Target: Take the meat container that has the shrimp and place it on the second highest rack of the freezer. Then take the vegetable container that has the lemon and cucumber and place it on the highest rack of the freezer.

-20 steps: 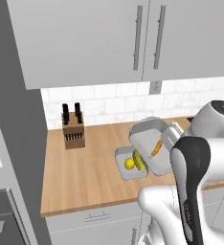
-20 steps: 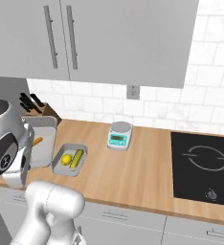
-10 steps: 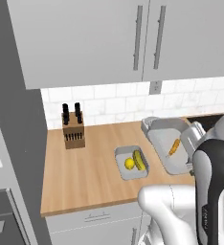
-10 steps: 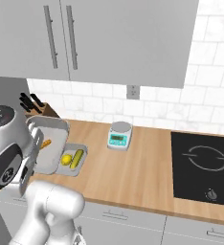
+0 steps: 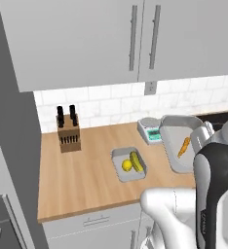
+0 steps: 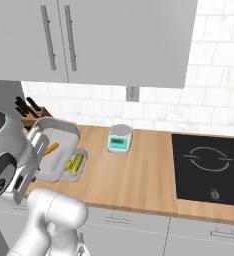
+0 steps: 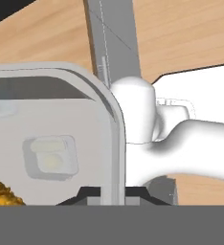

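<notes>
Grey meat container (image 5: pixel 178 146) with orange shrimp (image 5: pixel 183 146) raised at right of left base view | gripper (image 7: pixel 113 194) fingers clamp its rim | vegetable container (image 5: pixel 129 165) holding lemon (image 5: pixel 127 165) and cucumber (image 5: pixel 137 162) rests centre-frame on wooden counter (image 5: pixel 82 175).

The arm (image 5: pixel 211 194) is glossy white with rounded, bulbous links, a dark grey joint band, and small dark fingers (image 7: pixel 92 194).

The shrimp (image 7: pixel 4 194) is cut off by the hand view's bottom-left edge.
</notes>
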